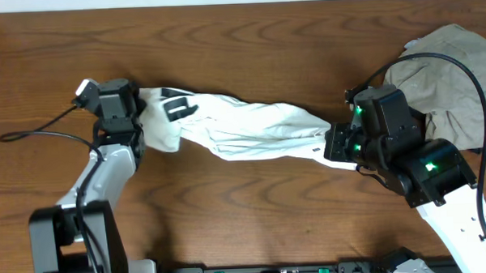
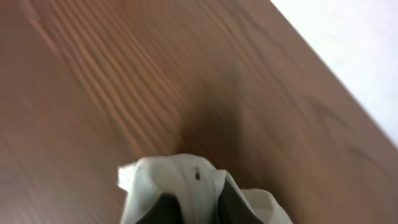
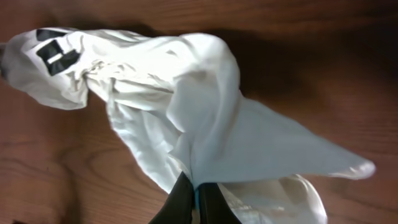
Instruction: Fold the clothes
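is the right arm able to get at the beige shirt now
Probably not yet: the beige shirt lies right beside it, unblocked, but the right claw is shut on the white T-shirt and would have to let go first.

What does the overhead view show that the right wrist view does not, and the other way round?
Only overhead: the grey-beige shirt bunched at the right, and the left gripper holding one end of the white T-shirt. Only right wrist: the right gripper up close, its jaws pinched shut on a fold of fabric. Both: the white T-shirt, its black lettering, and the wooden table.
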Tool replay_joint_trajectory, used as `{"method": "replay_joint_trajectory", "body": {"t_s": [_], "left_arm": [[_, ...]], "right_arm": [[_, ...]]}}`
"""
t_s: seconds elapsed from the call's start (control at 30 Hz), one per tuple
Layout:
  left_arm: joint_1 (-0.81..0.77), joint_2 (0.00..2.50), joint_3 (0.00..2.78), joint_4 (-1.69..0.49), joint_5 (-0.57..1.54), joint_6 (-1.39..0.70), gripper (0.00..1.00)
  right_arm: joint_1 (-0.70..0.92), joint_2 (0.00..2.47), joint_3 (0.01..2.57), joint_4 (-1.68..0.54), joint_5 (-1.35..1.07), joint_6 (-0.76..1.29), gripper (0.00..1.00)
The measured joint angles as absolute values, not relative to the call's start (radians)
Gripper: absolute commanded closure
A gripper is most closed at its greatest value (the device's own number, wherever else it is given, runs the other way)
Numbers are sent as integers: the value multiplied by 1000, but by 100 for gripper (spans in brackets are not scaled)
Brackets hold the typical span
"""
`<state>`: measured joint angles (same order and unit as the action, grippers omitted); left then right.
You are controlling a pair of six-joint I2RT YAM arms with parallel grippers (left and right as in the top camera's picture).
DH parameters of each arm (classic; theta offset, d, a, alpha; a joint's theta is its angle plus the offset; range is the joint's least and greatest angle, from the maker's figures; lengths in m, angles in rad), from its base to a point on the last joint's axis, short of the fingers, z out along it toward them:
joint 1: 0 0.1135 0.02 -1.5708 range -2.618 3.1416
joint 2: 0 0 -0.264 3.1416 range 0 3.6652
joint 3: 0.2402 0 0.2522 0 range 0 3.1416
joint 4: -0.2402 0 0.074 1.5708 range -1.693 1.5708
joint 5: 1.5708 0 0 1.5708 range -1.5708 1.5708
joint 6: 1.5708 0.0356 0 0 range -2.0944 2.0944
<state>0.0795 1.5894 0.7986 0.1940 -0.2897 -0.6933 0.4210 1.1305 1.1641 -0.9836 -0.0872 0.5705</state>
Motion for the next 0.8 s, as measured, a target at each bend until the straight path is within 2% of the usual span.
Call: {"method": "replay_joint_trajectory", "body": {"t_s": [0.07, 0.3, 0.33, 0.43, 0.5, 0.53, 0.6, 0.8], "left_arm": [[90, 1595, 799, 199, -321, -649, 70], [94, 1593, 799, 207, -327, -569, 67], [94, 1593, 799, 207, -326, -563, 62], [94, 1575, 799, 201, -317, -550, 56], [94, 1546, 799, 187, -303, -542, 44], [94, 1520, 799, 177, -287, -541, 43], [94, 1451, 799, 134, -220, -541, 37], [83, 1235, 803, -69, 134, -545, 36]], "right_arm": [[421, 1131, 1164, -984, -89, 570, 99], [421, 1131, 1164, -994, -90, 570, 98], [421, 1131, 1164, -1002, -90, 570, 98], [421, 1131, 1164, -1021, -89, 570, 99], [421, 1131, 1164, -1024, -89, 570, 98], [421, 1131, 1164, -1023, -89, 570, 99], [421, 1131, 1164, -1017, -89, 570, 99], [421, 1131, 1164, -1003, -85, 570, 99]]}}
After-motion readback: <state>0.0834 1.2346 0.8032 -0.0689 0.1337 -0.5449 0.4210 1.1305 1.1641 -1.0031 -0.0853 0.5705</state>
